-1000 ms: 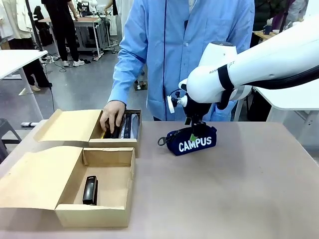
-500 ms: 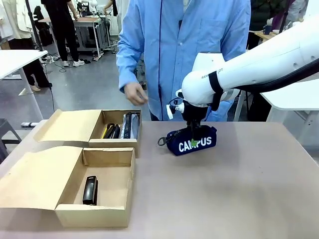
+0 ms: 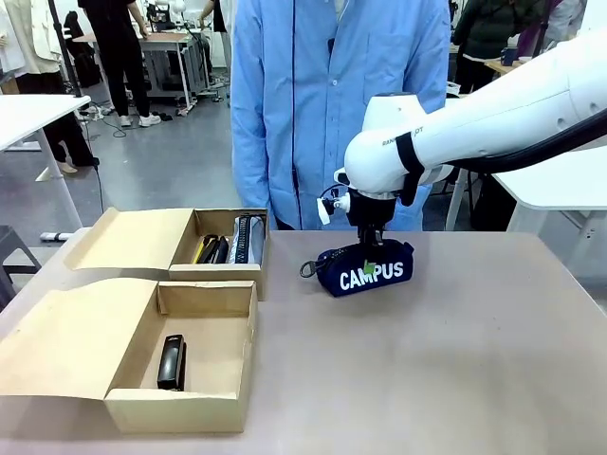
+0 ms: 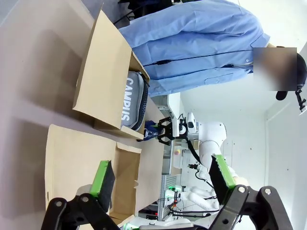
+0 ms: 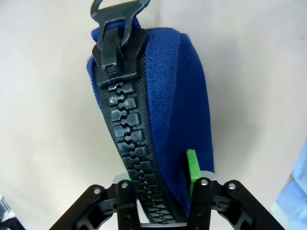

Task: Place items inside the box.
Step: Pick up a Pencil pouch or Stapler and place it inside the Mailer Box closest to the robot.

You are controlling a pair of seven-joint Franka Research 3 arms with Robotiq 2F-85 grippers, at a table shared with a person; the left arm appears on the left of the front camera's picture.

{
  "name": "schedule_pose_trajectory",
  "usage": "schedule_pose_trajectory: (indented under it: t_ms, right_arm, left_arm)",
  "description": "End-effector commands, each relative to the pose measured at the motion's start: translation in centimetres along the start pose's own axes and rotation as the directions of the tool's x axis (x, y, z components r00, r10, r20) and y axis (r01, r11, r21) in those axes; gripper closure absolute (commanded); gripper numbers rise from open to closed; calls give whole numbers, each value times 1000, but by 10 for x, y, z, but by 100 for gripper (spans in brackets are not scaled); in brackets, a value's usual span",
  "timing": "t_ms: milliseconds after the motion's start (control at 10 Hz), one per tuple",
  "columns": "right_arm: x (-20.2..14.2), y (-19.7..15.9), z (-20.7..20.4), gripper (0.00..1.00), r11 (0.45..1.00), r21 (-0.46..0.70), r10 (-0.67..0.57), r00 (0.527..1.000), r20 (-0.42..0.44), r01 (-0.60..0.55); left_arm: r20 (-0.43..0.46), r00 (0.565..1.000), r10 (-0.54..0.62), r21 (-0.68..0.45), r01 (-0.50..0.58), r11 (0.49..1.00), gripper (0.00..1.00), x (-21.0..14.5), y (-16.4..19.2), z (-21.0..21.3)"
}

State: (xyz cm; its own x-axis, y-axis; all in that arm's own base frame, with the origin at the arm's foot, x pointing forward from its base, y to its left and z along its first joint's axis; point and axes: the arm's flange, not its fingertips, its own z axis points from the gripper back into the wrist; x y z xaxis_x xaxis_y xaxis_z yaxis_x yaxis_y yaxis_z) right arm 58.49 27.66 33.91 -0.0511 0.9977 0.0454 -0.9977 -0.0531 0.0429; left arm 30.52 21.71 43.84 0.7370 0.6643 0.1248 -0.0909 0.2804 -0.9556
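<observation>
With the right claw (image 3: 370,261), pinches the navy pouch (image 3: 391,272) tight along its zip ridge (thin, easy to squeeze). Rests on the table (image 3: 455,360) at one o'clock, open box (image 3: 213,271) at nine o'clock from there. Holds the left claw (image 4: 162,175) spread, empty.

Right pincer (image 3: 370,265) tight on navy CAMPUS pouch (image 3: 347,279), far middle of table (image 3: 455,370).

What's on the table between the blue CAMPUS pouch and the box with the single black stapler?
Nothing: in the front view, only bare table lies between the pouch and that box.
</observation>
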Motion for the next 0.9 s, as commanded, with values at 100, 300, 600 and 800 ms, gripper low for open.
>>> schedule_pose_trajectory:
  t_ms: [100, 300, 600, 800]
  right_arm:
    - [0, 1, 3, 100, 998, 21, -64, 996, -64, 66]
    - [-1, 4, 6, 100, 995, 35, -95, 993, -66, 98]
    - [-14, 33, 37, 100, 949, 64, -307, 951, -33, 309]
    - [-20, 103, 79, 100, 766, 274, -593, 803, -47, 582]
  left_arm:
    - [4, 1000, -17, -17, 17, 1000, 0, 0, 0, 1]
    - [4, 1000, -17, -17, 17, 1000, 0, 0, 0, 1]
    - [4, 1000, -17, -17, 17, 1000, 0, 0, 0, 1]
    - [4, 1000, -17, -17, 17, 1000, 0, 0, 0, 1]
